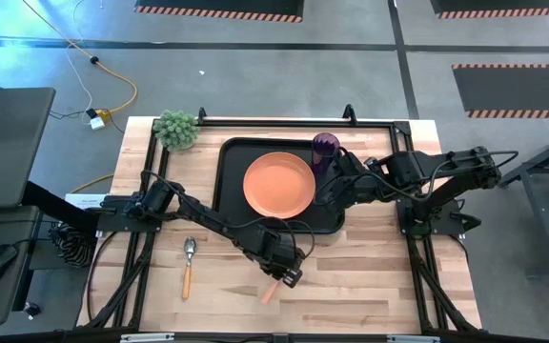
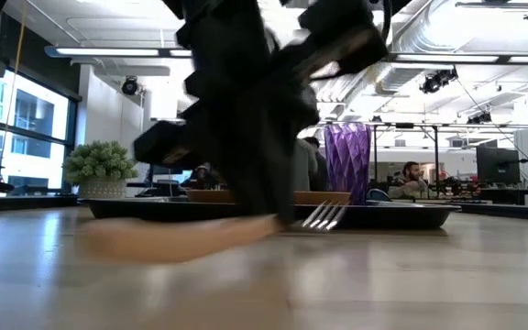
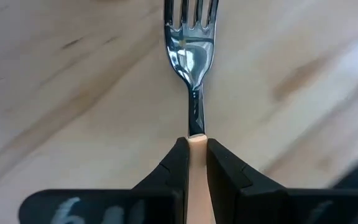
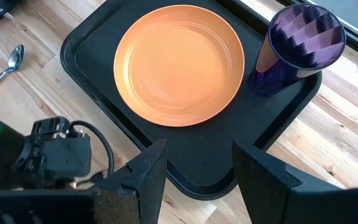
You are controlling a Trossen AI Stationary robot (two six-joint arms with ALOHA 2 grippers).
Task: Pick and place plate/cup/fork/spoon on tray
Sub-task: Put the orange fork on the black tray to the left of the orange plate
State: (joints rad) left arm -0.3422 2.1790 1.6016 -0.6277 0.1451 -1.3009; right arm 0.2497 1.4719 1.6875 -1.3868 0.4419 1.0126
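so the left claw (image 3: 193,163) is pinching the fork (image 3: 192,74) right where the wood handle meets the metal neck, both fingers pressed tight on the handle with the tines pointing away over bare wood. In the high view that claw (image 1: 289,273) sits just below center of the frame on the table (image 1: 370,276), a bit below the bottom edge of the tray (image 1: 229,152), with the light handle end poking out down-left of it. From the low view the fork (image 2: 323,214) looks nearly level, tines close to the tray rim, and I can't tell if it's touching the table or a hair above it. The right claw (image 4: 194,168) is partly open with nothing between the fingers, hanging over the tray's near edge; in the high view it's at the tray's right side (image 1: 336,187). The plate (image 1: 279,184) lies flat in the middle of the tray and the cup (image 1: 325,150) stands upright at the tray's upper right, just beside the plate. The spoon (image 1: 189,264) is lying on the table in the lower left of the frame, bowl up-frame, well apart from the tray. small potted plant (image 1: 176,130) at the table's upper left corner
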